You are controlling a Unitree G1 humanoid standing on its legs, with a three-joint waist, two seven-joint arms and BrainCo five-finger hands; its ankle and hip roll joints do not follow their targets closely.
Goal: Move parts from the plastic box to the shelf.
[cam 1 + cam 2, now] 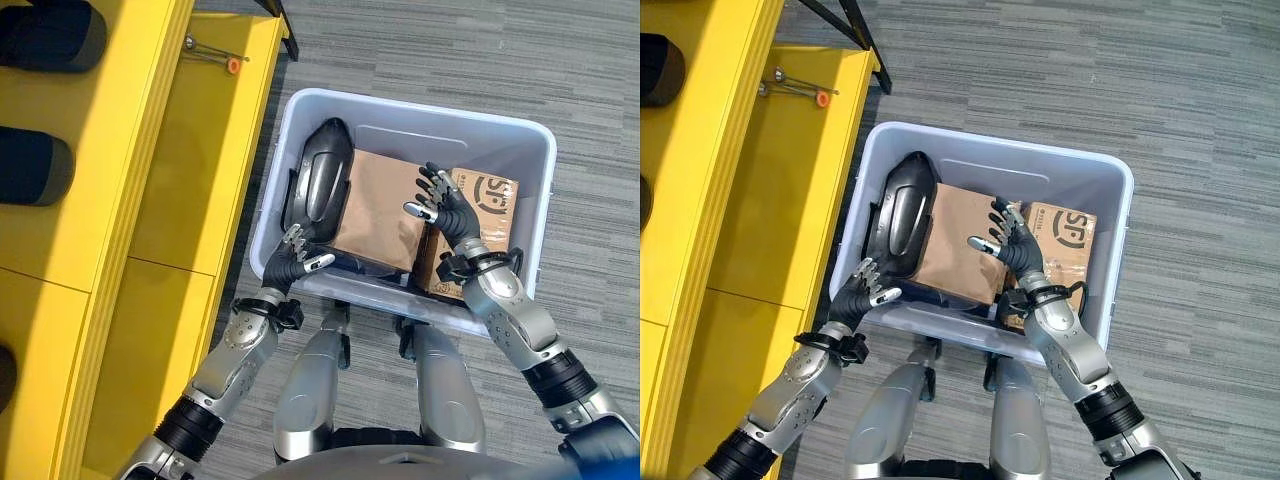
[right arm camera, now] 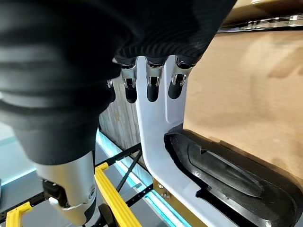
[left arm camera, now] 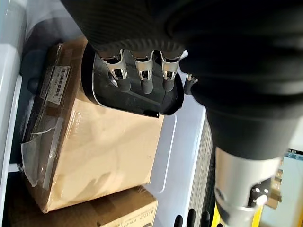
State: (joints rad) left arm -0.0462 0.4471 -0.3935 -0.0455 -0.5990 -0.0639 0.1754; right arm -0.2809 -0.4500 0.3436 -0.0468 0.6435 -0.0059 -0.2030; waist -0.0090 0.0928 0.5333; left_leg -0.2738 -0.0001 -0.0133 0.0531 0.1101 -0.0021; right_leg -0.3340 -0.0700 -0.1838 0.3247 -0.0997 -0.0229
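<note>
Two hands: both reach into the plastic box from its near edge.
Left hand [image 1: 296, 255]: at the box's near left corner, fingers loosely spread and relaxed, tips just beside the near end of the black part, clasping nothing.
Right hand [image 1: 446, 212]: over the middle of the box, fingers straight and fanned, thumb held apart, above the seam where the two cartons meet; whether the tips touch the cardboard I cannot tell.
Black part [image 1: 318, 180]: one, a long dark moulded shell with a glossy rounded back. It lies along the box's left wall, long axis running from the near edge to the far edge, its narrower rounded end pointing at the far left corner. Its right flank rests against the plain carton.
Plain carton [image 1: 382, 210]: one, brown, flat in the middle of the box, with some clear film wrapped at one end.
Printed carton [image 1: 488, 210]: one, brown, smaller, against the box's right wall, touching the plain carton.
Plastic box [image 1: 410, 125]: one, pale grey-blue, open-topped, standing on the grey carpet [image 1: 450, 50] just beside the shelf.
Shelf [image 1: 190, 170]: one, yellow, to the robot's left; three dark rounded parts [image 1: 35, 165] sit on its upper level, and a thin metal tool with an orange tip [image 1: 215, 55] lies near the far edge of the lower board.
</note>
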